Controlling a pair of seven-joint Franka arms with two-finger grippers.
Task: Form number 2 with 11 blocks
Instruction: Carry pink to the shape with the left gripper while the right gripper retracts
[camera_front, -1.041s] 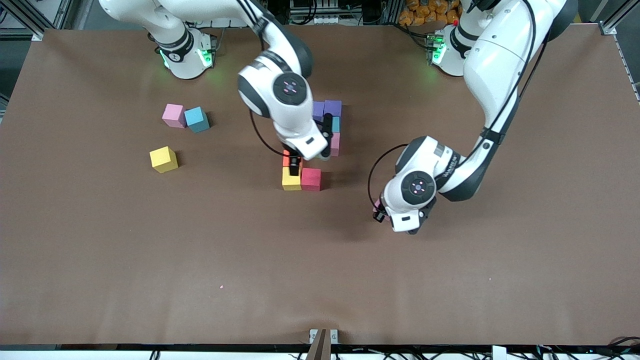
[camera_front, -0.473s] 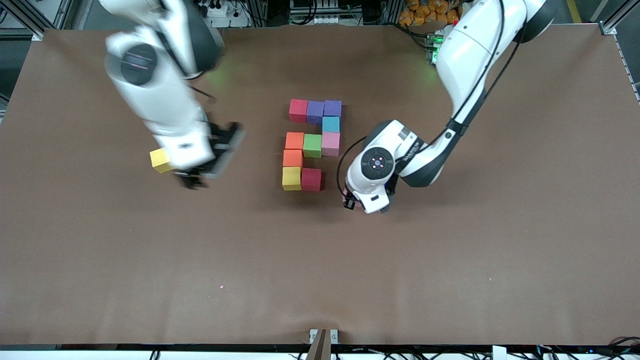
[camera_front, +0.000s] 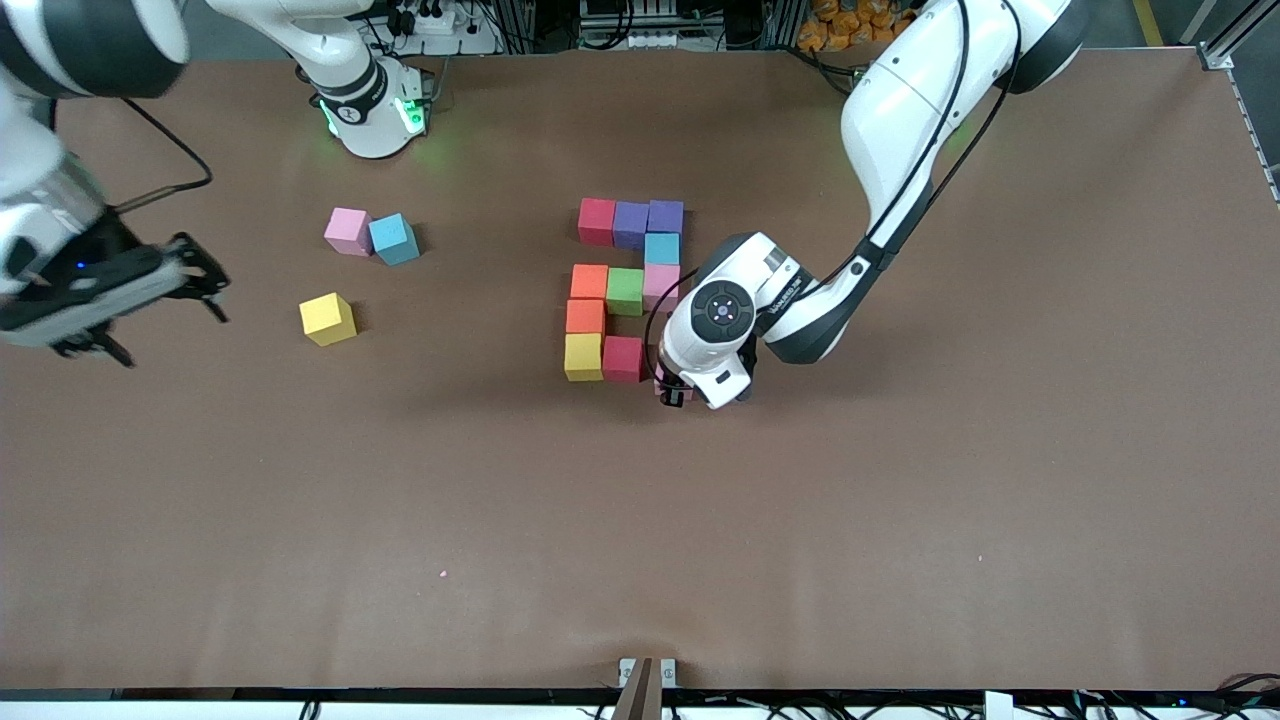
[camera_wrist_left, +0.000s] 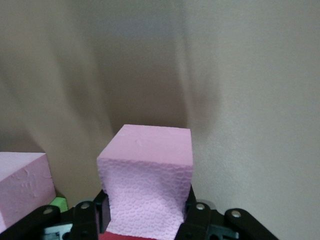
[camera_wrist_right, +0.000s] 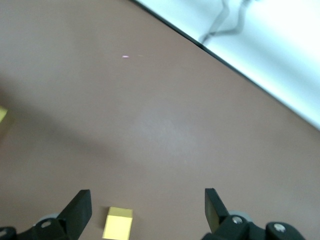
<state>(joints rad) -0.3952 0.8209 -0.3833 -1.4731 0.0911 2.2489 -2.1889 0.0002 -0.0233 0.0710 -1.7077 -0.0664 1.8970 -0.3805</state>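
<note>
Brown matte covering lies over the whole table (camera_front: 900, 560), and along the top of the front view I see metal frames, cables and the two arm bases with green lights. On this surface the number 2 (camera_front: 625, 290) is almost built in the middle: a red, a purple and a second purple cube in the farthest row, one blue cube under them at the left arm's end, then an orange, a green and a pink cube in a row, one more orange cube, and a yellow and a red cube in the nearest row. The left gripper (camera_front: 675, 392) is low, just beside that nearest red cube, toward the left arm's end of the table, and it is clenched on a pink block (camera_front: 663, 384). Toward the right arm's end three loose blocks lie: a pink one (camera_front: 347, 231) touching a blue one (camera_front: 393, 239), and a yellow block (camera_front: 327, 319) nearer to the camera. The right gripper (camera_front: 140, 300) hangs in the air at the table's edge there, its fingers spread. In the left wrist view, the pink block (camera_wrist_left: 147, 187) sits between the black fingers, and another pink cube is just beside. In the right wrist view, the released fingers (camera_wrist_right: 80, 207) stand wide over bare brown surface with the yellow block (camera_wrist_right: 118, 223) below.
</note>
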